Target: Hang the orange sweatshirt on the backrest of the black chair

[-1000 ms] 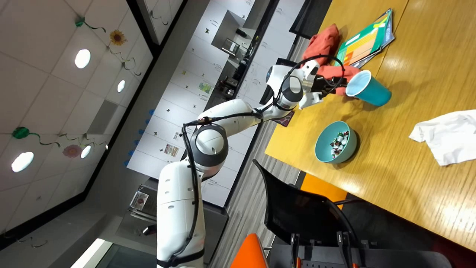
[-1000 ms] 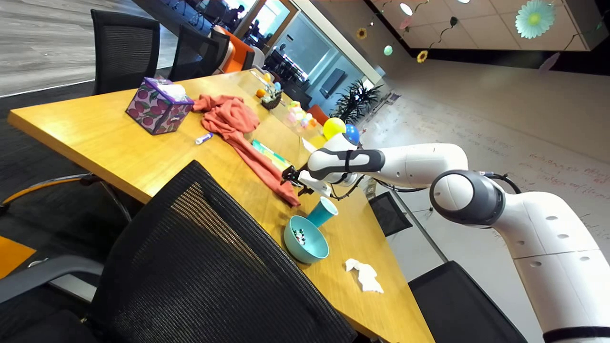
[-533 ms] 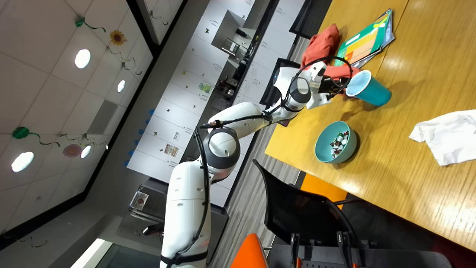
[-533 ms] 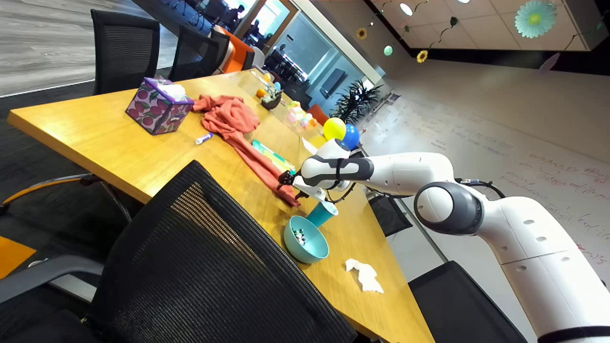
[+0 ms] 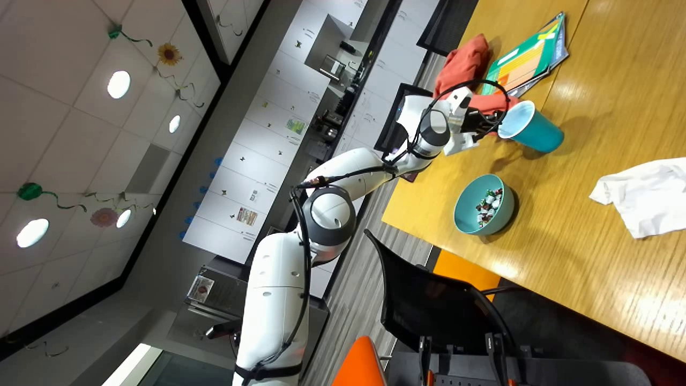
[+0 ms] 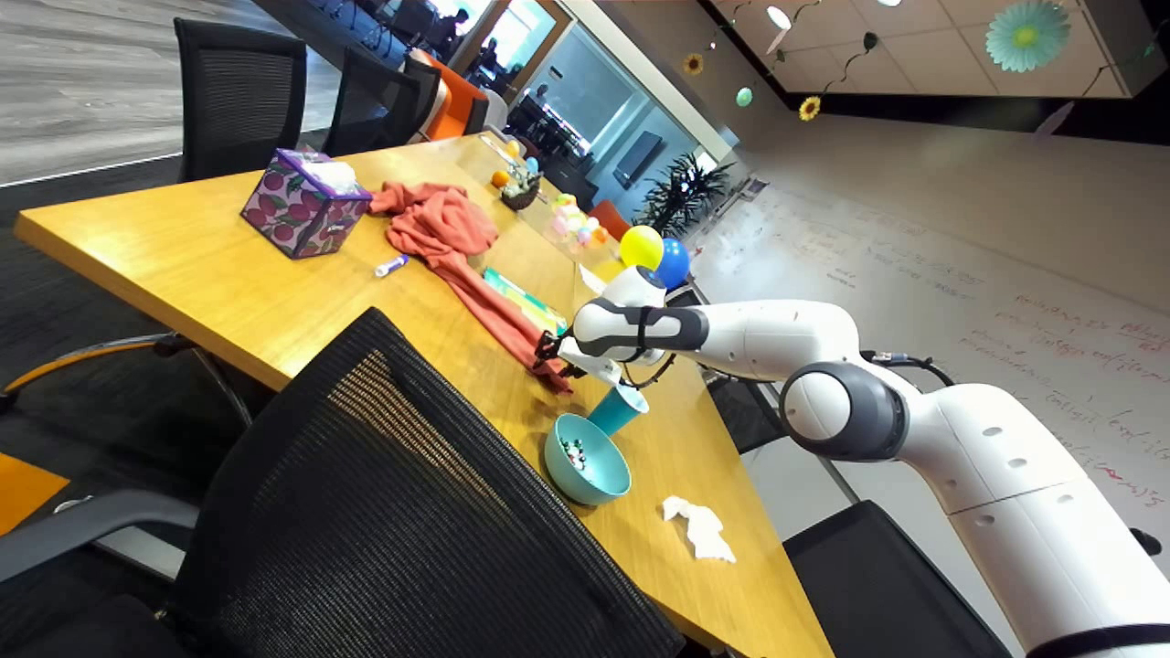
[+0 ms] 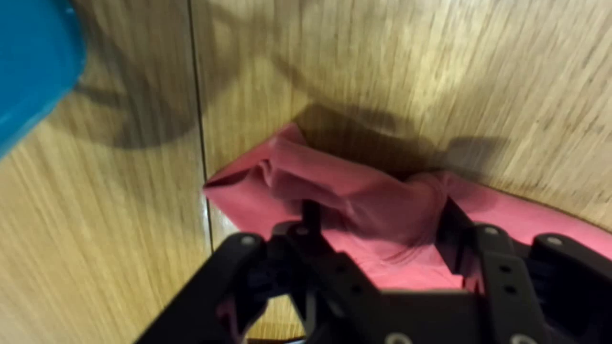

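White cabinets (image 5: 278, 91) stand beyond a wooden table (image 5: 616, 80) in an exterior view, which is tilted steeply. On the tabletop an orange sweatshirt (image 5: 465, 61), partly hidden by the Panda arm (image 5: 327, 214), lies beside a stack of booklets (image 5: 528, 58). By the arm's end stands a blue cup (image 5: 538, 128); nearer the table's edge is a turquoise bowl (image 5: 466, 202) of wrapped candies (image 5: 489, 208). A crumpled white cloth (image 5: 651, 195) lies well apart from the arm, and a black mesh chair (image 5: 434, 300) stands at the edge.

In an exterior view the sweatshirt is heaped just beside a tissue box (image 6: 306, 206), near a purple-and-white marker (image 6: 391, 266), one sleeve (image 6: 498, 315) stretched along the table. The gripper (image 6: 560, 363) is low over that sleeve's far end, near the cup. A black mesh backrest (image 6: 393, 530) takes up the foreground.

In the wrist view black fingers (image 7: 490, 258) stand apart, one on each side of a bunched fold of the sleeve; I cannot tell whether they pinch it.
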